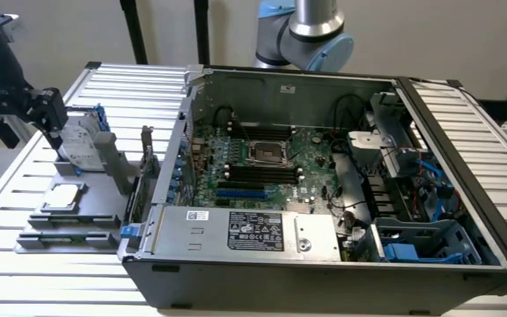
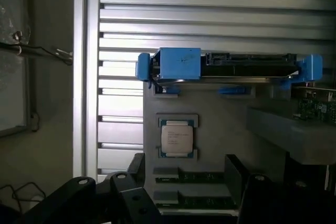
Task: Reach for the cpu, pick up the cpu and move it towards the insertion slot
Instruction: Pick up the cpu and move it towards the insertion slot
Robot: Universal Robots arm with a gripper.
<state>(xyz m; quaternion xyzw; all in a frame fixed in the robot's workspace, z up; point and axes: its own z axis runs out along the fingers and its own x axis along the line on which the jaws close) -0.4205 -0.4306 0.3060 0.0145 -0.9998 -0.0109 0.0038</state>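
- My gripper [image 1: 47, 111] [image 2: 168, 184] hangs outside the dark grey open computer case [image 1: 324, 277], off the case wall on the exterior view's left, over the slatted silver metal table [image 1: 16, 178].
- Jaws spread wide, gripping nothing. In the wrist view my two black fingers [image 2: 79, 195] sit well apart with no object between them.
- The cpu [image 1: 63, 197] [image 2: 177, 138] is a small flat square chip with a silvery metal top and a blue-green border. It lies flat, metal face up, outside the case.
- It rests in a shallow recess of the flat grey plastic holder tray [image 1: 103, 195] [image 2: 226, 124], which sits on the table just beside that same case wall.
- The cpu is apart from my fingers, no contact. In the wrist view it lies ahead of the gap between them.
- A silver hard drive with blue plastic rails [image 1: 82, 142] [image 2: 231, 67] stands on edge in the same tray, also outside the case, near the cpu but not touching it.
- The insertion slot [image 1: 269, 152] is a square socket with a silvery metal frame and a dark centre. It is inside the case, set into the green circuit board [image 1: 315, 158] on the case floor, well apart from the cpu.
- Long black memory slots [image 1: 258, 175] are inside the case, just beside the socket.
- A silver metal box with a white label [image 1: 253, 231] lies inside the case along its near wall.
- My grey and blue arm joint [image 1: 311, 30] shows behind the case's far wall.
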